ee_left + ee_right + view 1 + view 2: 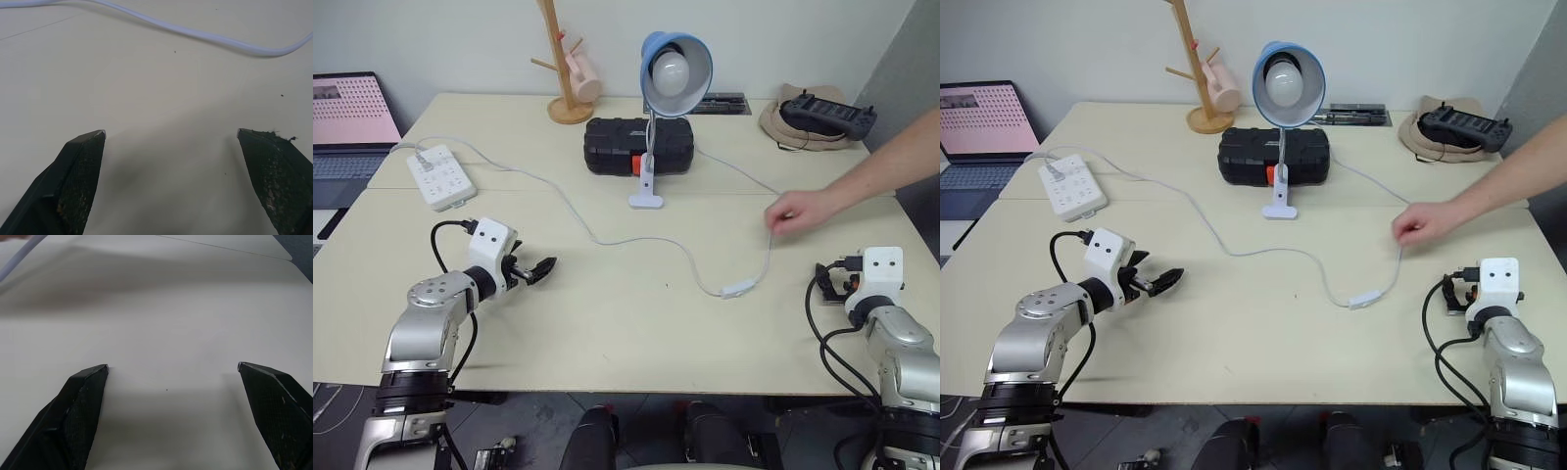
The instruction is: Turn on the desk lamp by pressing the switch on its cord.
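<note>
While the switch (737, 289) is lying on the table (607, 333), between the two grippers and nearer the right gripper (171, 369), nothing is being held by either. The cord (597, 238) is being touched by a person's hand (795, 211) just beyond the right gripper, whose fingers are being kept wide apart. The left gripper (540, 269) is likewise being held spread open, short of the cord. The lamp (674, 73) is standing well beyond both, unlit, before a black case (617, 145).

Bare bench (607, 333) between the left claw (540, 268) and the switch (736, 289), crossed only by the flat-lying cord (636, 240). Near the right claw (171, 367), a person's hand (795, 211) resting on the cord just beyond the switch, arm reaching in from the right. Farther back, desk lamp (671, 73) and black case (617, 145) clustered, power strip (438, 176) off to the left, well apart from the open front.
</note>
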Motion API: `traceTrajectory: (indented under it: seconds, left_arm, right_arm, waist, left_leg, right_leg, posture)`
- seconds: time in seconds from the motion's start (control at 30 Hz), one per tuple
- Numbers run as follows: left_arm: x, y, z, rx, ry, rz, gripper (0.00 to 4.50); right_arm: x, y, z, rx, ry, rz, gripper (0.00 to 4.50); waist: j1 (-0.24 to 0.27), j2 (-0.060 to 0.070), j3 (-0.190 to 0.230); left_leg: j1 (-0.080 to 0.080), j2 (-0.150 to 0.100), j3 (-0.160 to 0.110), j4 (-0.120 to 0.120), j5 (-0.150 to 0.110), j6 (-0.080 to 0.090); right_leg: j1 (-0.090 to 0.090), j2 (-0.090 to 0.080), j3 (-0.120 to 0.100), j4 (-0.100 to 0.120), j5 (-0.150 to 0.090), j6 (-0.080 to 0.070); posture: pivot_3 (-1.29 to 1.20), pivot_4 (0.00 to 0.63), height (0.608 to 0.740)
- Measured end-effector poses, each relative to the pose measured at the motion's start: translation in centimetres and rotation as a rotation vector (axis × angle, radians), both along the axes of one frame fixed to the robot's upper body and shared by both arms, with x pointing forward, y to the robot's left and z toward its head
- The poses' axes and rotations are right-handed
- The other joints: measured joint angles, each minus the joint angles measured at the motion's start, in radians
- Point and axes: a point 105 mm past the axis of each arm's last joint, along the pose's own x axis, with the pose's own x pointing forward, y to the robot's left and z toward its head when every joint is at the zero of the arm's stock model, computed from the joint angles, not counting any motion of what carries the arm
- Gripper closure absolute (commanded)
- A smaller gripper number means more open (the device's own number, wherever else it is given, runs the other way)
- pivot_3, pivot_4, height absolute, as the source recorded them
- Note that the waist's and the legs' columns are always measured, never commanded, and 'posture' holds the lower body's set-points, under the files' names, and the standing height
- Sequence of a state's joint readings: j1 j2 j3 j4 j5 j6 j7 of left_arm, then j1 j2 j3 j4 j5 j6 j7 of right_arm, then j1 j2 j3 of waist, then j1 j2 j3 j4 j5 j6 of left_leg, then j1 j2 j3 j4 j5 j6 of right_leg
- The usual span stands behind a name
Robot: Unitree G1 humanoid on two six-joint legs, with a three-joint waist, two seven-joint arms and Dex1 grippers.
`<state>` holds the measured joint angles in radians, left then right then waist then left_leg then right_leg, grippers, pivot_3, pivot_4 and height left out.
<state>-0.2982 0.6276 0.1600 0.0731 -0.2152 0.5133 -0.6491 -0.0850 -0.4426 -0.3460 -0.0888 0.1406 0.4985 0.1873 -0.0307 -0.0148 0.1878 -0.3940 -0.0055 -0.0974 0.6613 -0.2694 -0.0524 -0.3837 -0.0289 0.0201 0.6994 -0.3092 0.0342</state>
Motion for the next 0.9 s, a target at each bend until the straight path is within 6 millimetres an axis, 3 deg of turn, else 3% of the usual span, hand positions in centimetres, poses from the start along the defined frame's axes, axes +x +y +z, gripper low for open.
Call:
traceTrajectory:
  seconds: [0.37, 0.6, 0.73, 0.9]
  left_arm:
    - [0.5, -0.9, 0.0, -0.017, 0.009, -0.065, 0.0]
    - [0.4, -1.3, 0.3, -0.02, -0.008, -0.085, 0.0]
    - [-0.1, -1.0, -0.3, -0.015, -0.005, -0.07, 0.0]
    - [0.7, -0.7, -0.5, -0.03, -0.062, 0.002, 0.0]
  right_arm:
    - [-1.0, 0.9, 1.6, -0.053, 0.0, 0.044, 0.04]
    - [-0.3, 1.5, 2.8, -0.07, -0.019, 0.094, 0.04]
    - [-0.2, 1.3, 2.5, -0.066, -0.01, 0.089, 0.04]
    - [0.3, 1.8, 2.5, -0.056, -0.018, 0.1, 0.04]
  waist:
    - [0.001, 0.0, 0.0]
    - [0.0, 0.0, 0.0]
    - [0.001, 0.0, 0.0]
    - [0.001, 0.0, 0.0]
  left_leg:
    - [0.0, 0.0, 0.0, 0.0, 0.0, 0.0]
    - [0.0, 0.0, 0.0, 0.0, 0.0, 0.0]
    - [0.0, 0.0, 0.0, 0.0, 0.0, 0.0]
    - [0.0, 0.0, -0.001, 0.0, 0.0, 0.0]
  right_leg:
    - [0.0, 0.0, 0.0, 0.0, 0.0, 0.0]
    - [0.0, 0.0, 0.0, 0.0, 0.0, 0.0]
    - [0.0, 0.0, 0.0, -0.001, 0.0, 0.0]
    - [0.0, 0.0, -0.001, 0.0, 0.0, 0.0]
  posture:
    - [0.0, 0.15, 0.74]
    - [0.0, 0.15, 0.74]
    - [0.0, 0.15, 0.74]
    - [0.0, 0.15, 0.74]
